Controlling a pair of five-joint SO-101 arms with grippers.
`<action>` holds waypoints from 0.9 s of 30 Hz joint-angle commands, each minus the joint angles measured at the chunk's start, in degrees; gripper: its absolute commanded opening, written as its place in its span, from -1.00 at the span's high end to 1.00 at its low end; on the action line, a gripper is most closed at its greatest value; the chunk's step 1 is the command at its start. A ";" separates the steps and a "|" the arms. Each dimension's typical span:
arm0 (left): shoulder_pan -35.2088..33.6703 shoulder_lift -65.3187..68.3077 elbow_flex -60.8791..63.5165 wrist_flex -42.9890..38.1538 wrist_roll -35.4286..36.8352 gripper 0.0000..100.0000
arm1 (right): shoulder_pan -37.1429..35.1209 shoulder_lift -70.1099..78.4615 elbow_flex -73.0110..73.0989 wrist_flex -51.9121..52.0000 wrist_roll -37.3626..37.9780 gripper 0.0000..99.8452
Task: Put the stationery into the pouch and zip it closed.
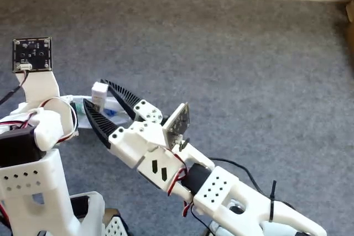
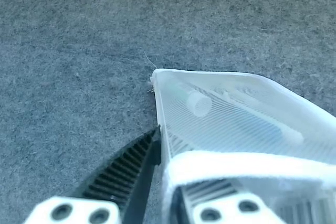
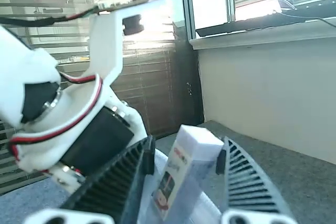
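Eraser, high view: right gripper (image 1: 95, 95) is opening around a white eraser (image 1: 99, 90) at the tips of its black ridged fingers.
Pouch, high view: translucent pouch (image 1: 113, 108) is held above the grey carpeted table (image 1: 249, 53) between the two arms, mostly covered by the right gripper and directly under the eraser.
Left arm, high view: white left arm (image 1: 33, 136) stands at the table's left side, its wrist next to the pouch's end.
Left gripper, left wrist view: left gripper (image 2: 164, 140) is pinched on the pouch's edge, black finger outside, other finger seen through the wall.
Pouch, left wrist view: pouch (image 2: 236, 124) holds a short cylindrical item (image 2: 198, 103) and a long pale stick; exact kinds unclear.
Right gripper, right wrist view: right gripper (image 3: 187, 148) has both fingers spread around the eraser (image 3: 184, 177), which stands tilted.
Background, right wrist view: the left arm (image 3: 52, 103) is close behind.
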State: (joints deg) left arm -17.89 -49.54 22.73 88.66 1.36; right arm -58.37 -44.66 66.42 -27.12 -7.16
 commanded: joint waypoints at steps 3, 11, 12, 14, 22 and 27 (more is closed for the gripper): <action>0.75 -1.45 -0.13 -1.67 0.35 0.98 | 0.13 -0.48 0.40 -0.92 -0.18 0.64; 0.75 -1.45 -0.13 -1.67 0.35 0.98 | 0.13 -0.48 0.48 -1.19 0.00 0.97; 0.75 -1.45 -0.13 -1.67 0.35 0.98 | 0.13 -0.48 0.48 -1.19 0.44 0.98; 0.75 -1.45 -0.13 -1.67 0.35 0.98 | -0.04 -0.48 0.40 -1.36 4.66 0.99; 0.75 -1.45 -0.13 -1.67 0.35 0.98 | -0.31 0.22 7.16 -19.65 18.73 0.99; 0.75 -1.45 -0.13 -1.67 0.35 0.98 | -0.22 0.22 7.78 -19.82 18.90 0.99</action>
State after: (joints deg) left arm -17.89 -49.54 22.73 88.66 1.36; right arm -58.46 -44.57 74.42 -45.05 10.59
